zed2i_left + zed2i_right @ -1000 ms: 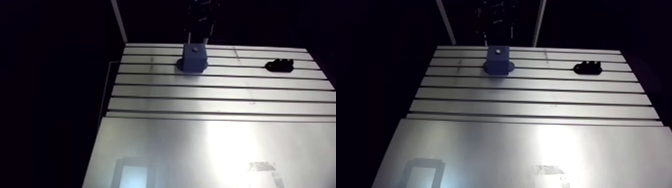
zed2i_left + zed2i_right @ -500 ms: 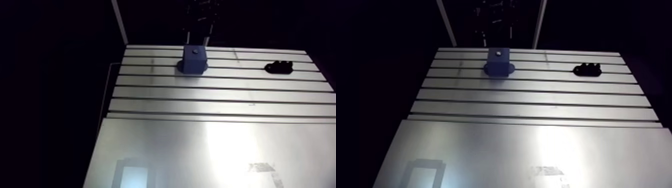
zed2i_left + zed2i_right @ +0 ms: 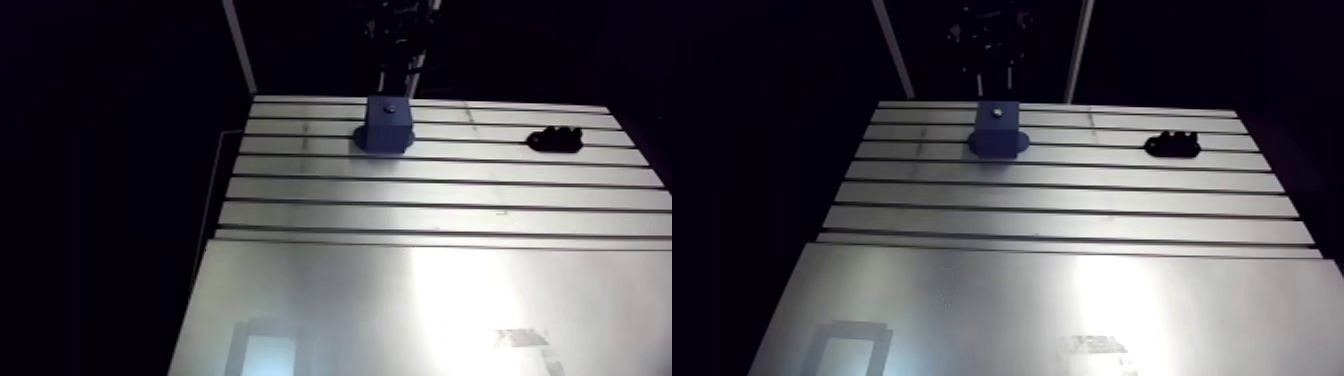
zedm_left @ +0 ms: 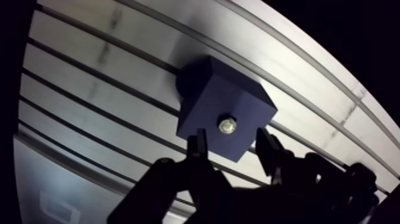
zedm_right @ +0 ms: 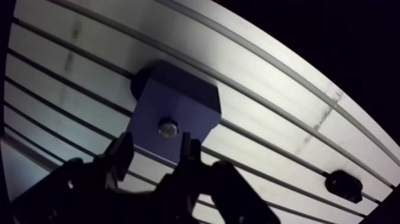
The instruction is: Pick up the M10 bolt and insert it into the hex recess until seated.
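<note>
Dark-blue plastic, by the look of it: a squarish block (image 3: 387,125) stands on the slotted aluminium desk (image 3: 420,190), close to its far edge. A rounded foot spreads from the block's base onto the ribs. The block is upright, and its flat top is turned to the gripper above.

In the middle of that top face sits the bolt (image 4: 227,126). Only its silvery head shows, small and bright against the blue. How deep it has gone into the block I cannot tell from where I stand.

The gripper (image 4: 231,143) hangs just over the block. Its two dark fingers (image 4: 198,143) are parted, with nothing pressed between them. In the wrist view the bolt's head lies just ahead of the fingertips and in line with the gap, and one edge of the block passes under the tips. I see no touch between the fingers and the bolt. In the arm view the gripper is only a dim shape coming down above the block at the far edge of the desk.

Well apart from the block, further along the same ribs, lies a small black part (image 3: 1172,144). It is low and lumpy, and too dark to make out its form. On the near side the slots end, and the desk carries a smooth metal plate (image 3: 1022,300) that catches a broad glare of light.
</note>
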